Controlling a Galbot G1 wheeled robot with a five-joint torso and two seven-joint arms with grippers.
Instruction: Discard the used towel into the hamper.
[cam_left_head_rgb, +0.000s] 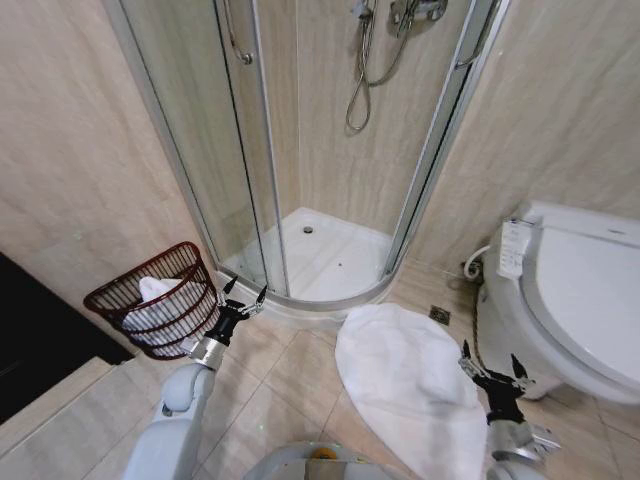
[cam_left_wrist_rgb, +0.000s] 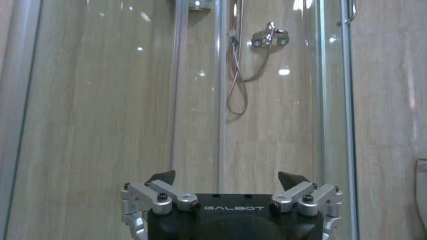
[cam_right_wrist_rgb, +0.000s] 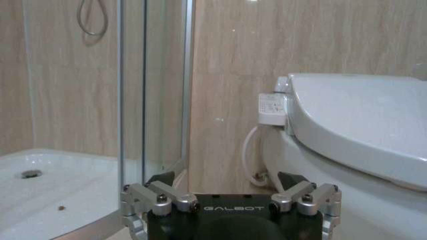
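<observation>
Tiled bathroom seen from the robot's head camera. The floor (cam_left_head_rgb: 285, 385) was laid in large beige tiles, and the walls (cam_left_head_rgb: 70, 150) were faced in matching beige stone-look panels. A corner shower enclosure (cam_left_head_rgb: 300, 150) with curved glass doors stood straight ahead, its white tray (cam_left_head_rgb: 320, 255) carrying a round drain; a chrome shower hose (cam_left_head_rgb: 362, 80) hung in a loop on the back wall. A white toilet (cam_left_head_rgb: 570, 300) with its lid closed occupied the right side, with a small control panel (cam_left_head_rgb: 513, 248) at its back edge. A white mat-like cloth (cam_left_head_rgb: 415, 385) lay spread on the floor between the shower threshold and the toilet.

The hamper (cam_left_head_rgb: 155, 300), a dark reddish-brown openwork basket, stood tilted on the floor at the left, beside the shower door, with a white towel (cam_left_head_rgb: 155, 300) lying inside it. The left gripper (cam_left_head_rgb: 241, 299) was raised just beside the hamper's rim, fingers spread and holding nothing. The right gripper (cam_left_head_rgb: 491, 368) hung low at the right, at the cloth's edge near the toilet base, likewise spread apart and unloaded.
</observation>
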